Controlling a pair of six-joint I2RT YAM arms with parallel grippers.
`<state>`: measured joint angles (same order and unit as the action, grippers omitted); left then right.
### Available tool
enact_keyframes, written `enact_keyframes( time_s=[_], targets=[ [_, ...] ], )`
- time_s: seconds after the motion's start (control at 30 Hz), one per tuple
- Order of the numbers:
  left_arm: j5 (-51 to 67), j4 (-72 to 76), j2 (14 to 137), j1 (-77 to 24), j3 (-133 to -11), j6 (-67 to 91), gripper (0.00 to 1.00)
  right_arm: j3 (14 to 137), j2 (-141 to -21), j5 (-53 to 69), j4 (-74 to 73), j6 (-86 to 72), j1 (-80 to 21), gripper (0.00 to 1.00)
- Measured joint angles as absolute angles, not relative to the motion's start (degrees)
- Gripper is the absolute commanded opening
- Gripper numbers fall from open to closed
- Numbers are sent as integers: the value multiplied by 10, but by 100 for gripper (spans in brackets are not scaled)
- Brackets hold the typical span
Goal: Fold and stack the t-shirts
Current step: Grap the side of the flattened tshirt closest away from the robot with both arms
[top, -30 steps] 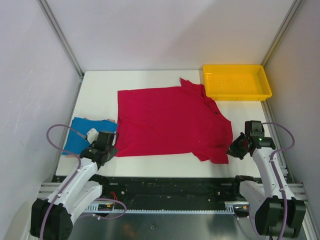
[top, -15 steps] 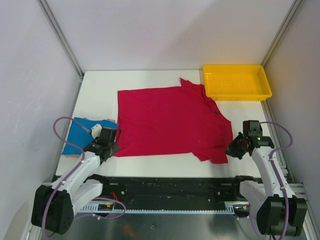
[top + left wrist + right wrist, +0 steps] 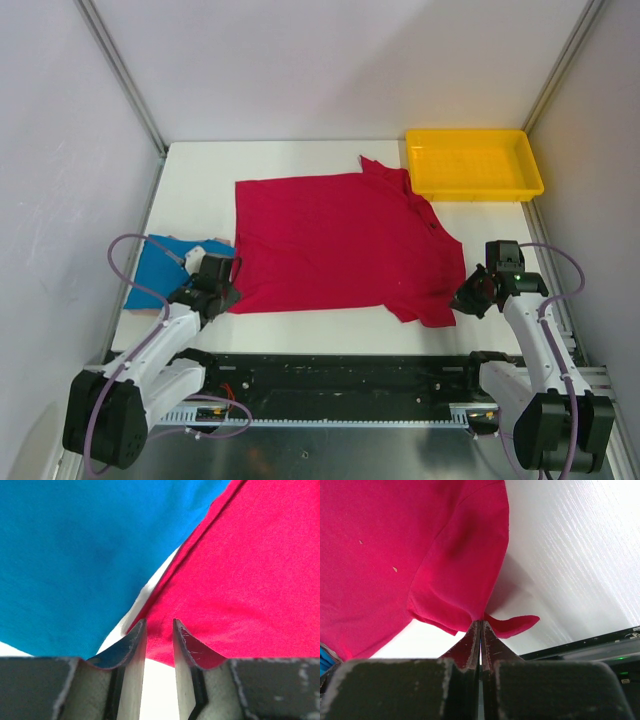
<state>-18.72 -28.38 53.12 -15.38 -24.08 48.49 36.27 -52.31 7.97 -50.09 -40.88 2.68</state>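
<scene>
— Over the last second the left gripper [image 3: 224, 292] has crept forward and to the right, off the blue shirt [image 3: 160, 262] and up to the near left corner of the red shirt [image 3: 340, 240]. For the last half-second it has barely stirred.

— Has it got hold?

— Not by its wrist view. Its jaws stand a narrow gap apart, the red hem corner right at their tips. Blue cloth lies just beside it, on the left.

— And the shirts?

— The blue one sits at the left edge of the table [image 3: 200, 180]. The red one is spread flat in the middle, unfolded, collar toward the yellow tray [image 3: 470, 165].

— And on the right?

— The right gripper [image 3: 466, 296] has edged slightly inward. It is clamped tight on the red shirt's near sleeve hem, which puckers at its tips.

— So what does that mean for the task?

— I judge the first fold is being set up. The left must pinch its corner before both can lift.
</scene>
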Motion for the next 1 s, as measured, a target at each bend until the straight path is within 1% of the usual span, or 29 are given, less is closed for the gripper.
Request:
enact_keyframes(
  time_s=[0.23, 0.4, 0.5, 0.67, 0.77, 0.93, 0.97, 1.0],
  targets=[
    [-192, -286, 527, -154, -227, 493, 35, 363, -523, 80, -498, -409, 25, 0],
    [-192, -287, 536, -154, -226, 496, 34, 363, -525, 80, -498, -409, 22, 0],
    [-191, -287, 538, -154, -226, 496, 28, 363, -527, 79, -496, -409, 20, 0],
    [-188, -288, 522, -154, -226, 497, 11, 363, -527, 79, -494, -409, 18, 0],
    [-185, -288, 507, -154, -226, 499, 2, 363, -528, 79, -493, -410, 16, 0],
    [-172, -288, 489, -154, -226, 501, 0, 363, -529, 79, -493, -411, 15, 0],
    [-171, -288, 485, -154, -226, 501, 1, 363, -529, 79, -493, -411, 15, 0],
    [-170, -289, 481, -154, -226, 501, 5, 363, -529, 79, -493, -411, 15, 0]
  ],
)
